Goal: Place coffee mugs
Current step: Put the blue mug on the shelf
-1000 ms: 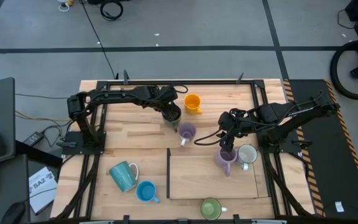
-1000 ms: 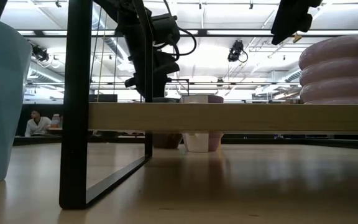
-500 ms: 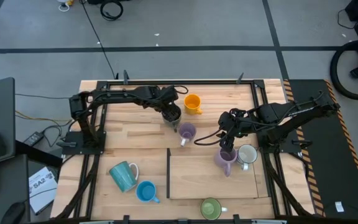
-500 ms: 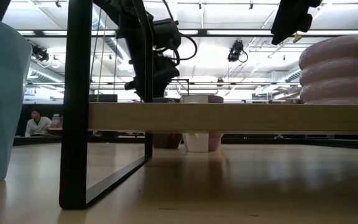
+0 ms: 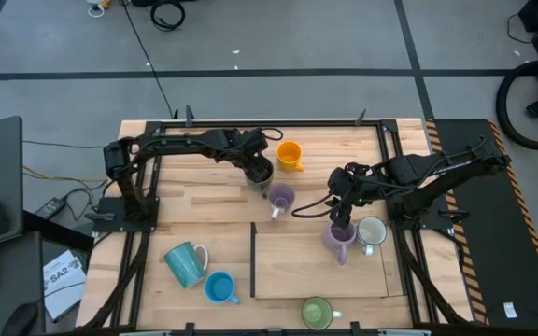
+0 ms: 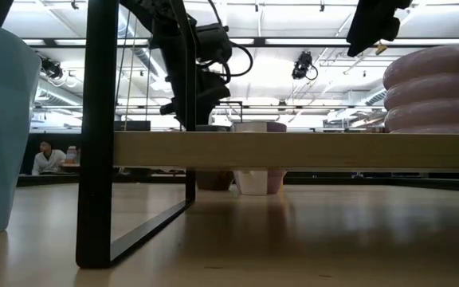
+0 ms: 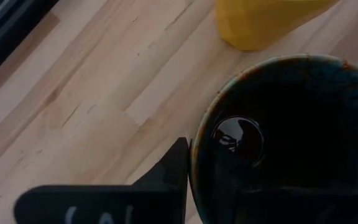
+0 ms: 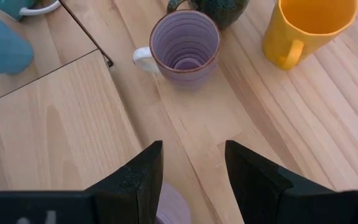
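Your left hand (image 5: 258, 174) is closing on the dark mug's (image 5: 260, 175) rim beside the orange mug (image 5: 290, 155), your right hand (image 5: 341, 222) hangs open over a purple mug (image 5: 336, 240); placing seems barely begun.

My high camera looks straight down on the whole table (image 5: 213, 201). My low one sits at tabletop height, facing level into the room. Each wrist camera looks down from close range; both catch the orange mug (image 7: 266, 22) at their upper right, also seen top-centre from overhead.
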